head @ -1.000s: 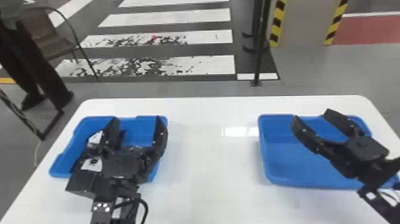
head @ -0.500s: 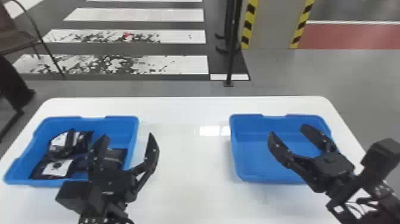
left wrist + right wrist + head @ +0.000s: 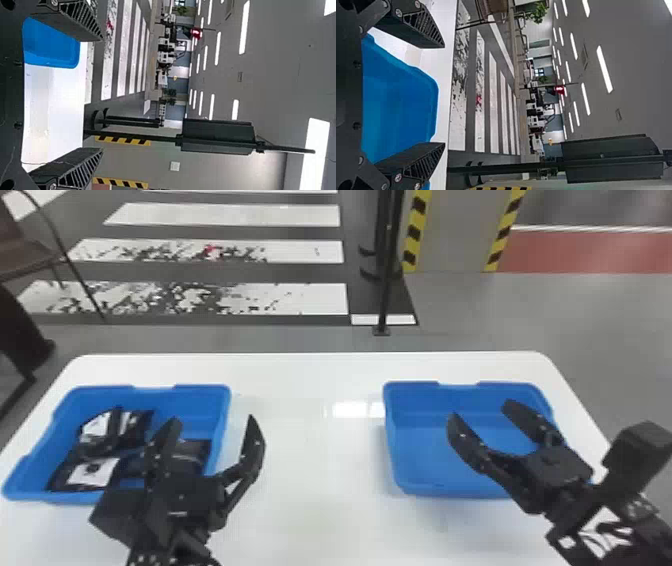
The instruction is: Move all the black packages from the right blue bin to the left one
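1. White table (image 3: 310, 500) spans the near part of the head view, with a zebra crossing (image 3: 320, 297) on the floor past its far edge, a dark chair (image 3: 25, 255) beyond the far left corner and a black post (image 3: 386, 290) standing upright behind the far edge.
2. Near the table's left edge sits the left blue bin (image 3: 205, 390). Black packages (image 3: 92, 475) with white labels lie inside it, toward its left side and near edge; another dark one lies at its right side, partly behind a gripper finger.
3. Near the table's right edge sits the right blue bin (image 3: 410, 470), its blue floor visible between and around the other gripper's fingers.
4. Left gripper (image 3: 212, 421) spreads its fingers wide and holds nothing; one finger overlaps the left bin, the other shows just right of it.
5. Right gripper (image 3: 481, 412) is over the right bin, fingers also wide apart, gripping nothing.
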